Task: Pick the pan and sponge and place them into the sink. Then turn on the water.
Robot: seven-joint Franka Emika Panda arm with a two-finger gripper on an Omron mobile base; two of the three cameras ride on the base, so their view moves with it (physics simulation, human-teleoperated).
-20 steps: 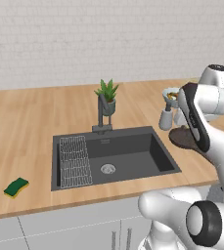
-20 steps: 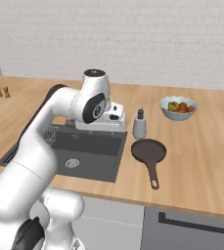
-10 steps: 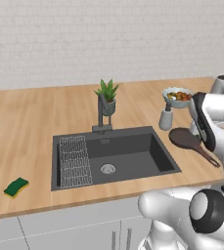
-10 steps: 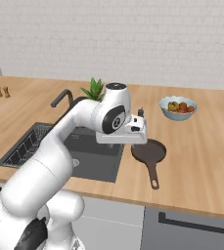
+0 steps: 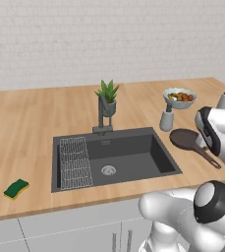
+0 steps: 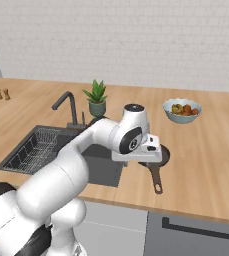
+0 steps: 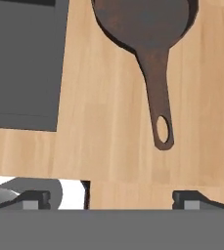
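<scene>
Gripper (image 7: 111, 197) wide open, empty, above the counter (image 7: 108, 122) near the pan (image 7: 147, 39) handle.

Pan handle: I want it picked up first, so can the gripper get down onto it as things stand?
Probably yes. The gripper is open above the bare counter, and the pan handle lies flat ahead with nothing on or beside it.
</scene>
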